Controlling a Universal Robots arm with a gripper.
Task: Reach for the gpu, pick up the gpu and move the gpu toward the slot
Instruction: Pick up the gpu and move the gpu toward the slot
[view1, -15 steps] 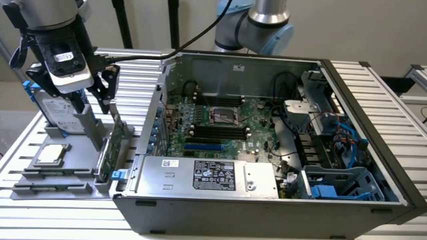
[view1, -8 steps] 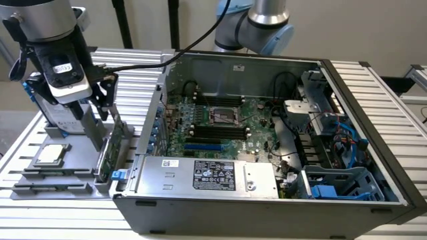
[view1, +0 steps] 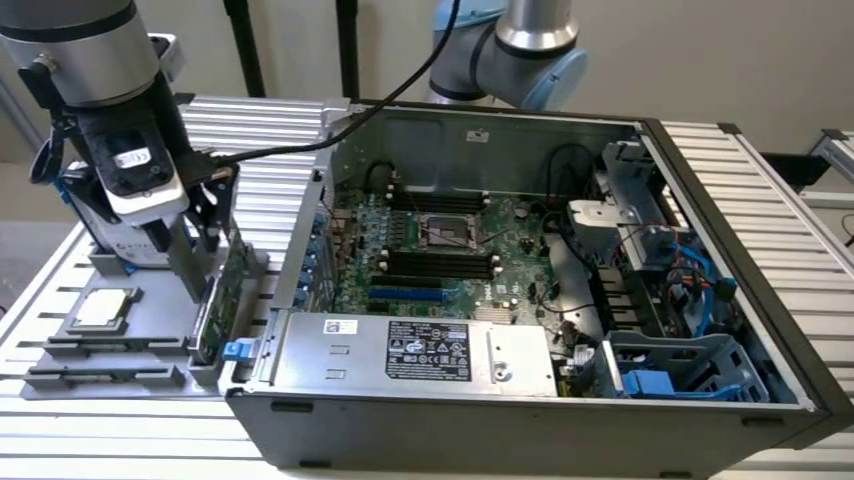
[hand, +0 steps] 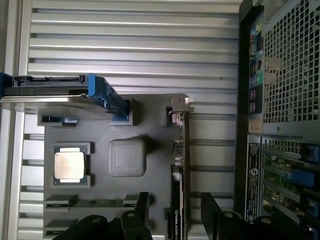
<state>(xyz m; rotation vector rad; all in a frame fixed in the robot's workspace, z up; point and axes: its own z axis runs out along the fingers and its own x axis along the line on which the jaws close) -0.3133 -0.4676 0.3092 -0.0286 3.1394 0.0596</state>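
Hangs the gripper (view1: 198, 268) over the grey holder tray (hand: 150, 125), at the exterior view's left of the open computer case (view1: 534, 425). Spreads the fingers (hand: 136, 217) wide and grips nothing. Straddles the gpu (hand: 179, 150), upright on edge in a tray groove, one finger to each side, contact not discernible. Locates the square chip (hand: 70, 166) and the hard drive (hand: 55, 97) on the same tray, beyond the gpu from the case.

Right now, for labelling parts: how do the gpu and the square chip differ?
The gpu stands on edge, a long thin dark strip; the chip lies flat, face up. The gpu is far longer, with a silver bracket at one end; the chip is small, square, silver. Both sit in the gray holder.
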